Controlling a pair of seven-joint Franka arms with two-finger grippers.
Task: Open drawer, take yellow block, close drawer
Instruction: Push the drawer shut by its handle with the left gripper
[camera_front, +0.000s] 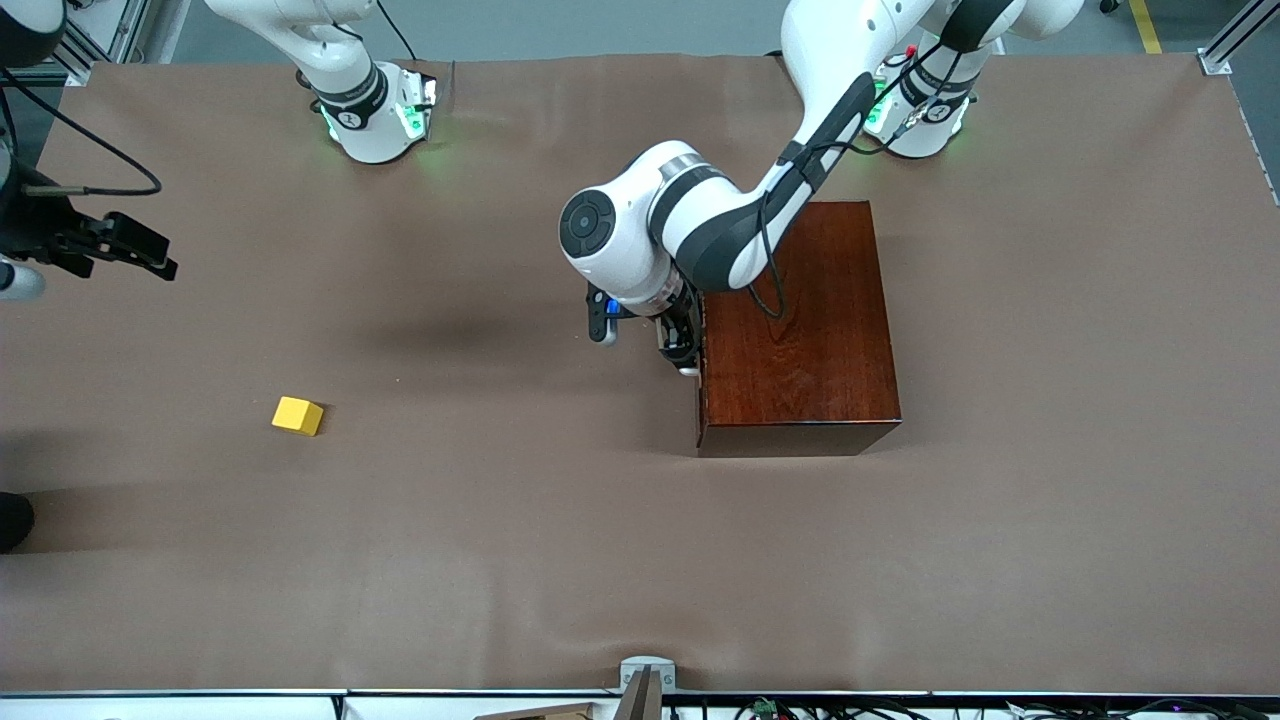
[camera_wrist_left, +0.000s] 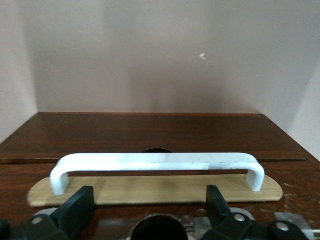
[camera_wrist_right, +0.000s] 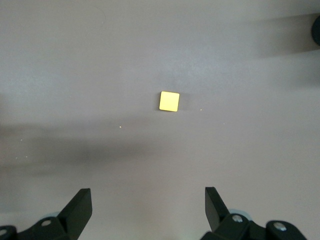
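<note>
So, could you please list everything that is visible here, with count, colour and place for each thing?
wooden box: one, glossy dark reddish-brown, on the table toward the left arm's end.
drawer handle: one, white U-shaped bar, on the box's drawer front; the drawer looks shut.
yellow block: one, bright yellow, on the bare table toward the right arm's end, apart from the box.
table: one, brown cover.
left gripper: one, black fingers, open, at the drawer handle, not yet closed on it.
right gripper: one, black fingers, open, up in the air over the table, moving; the block lies below it.
</note>
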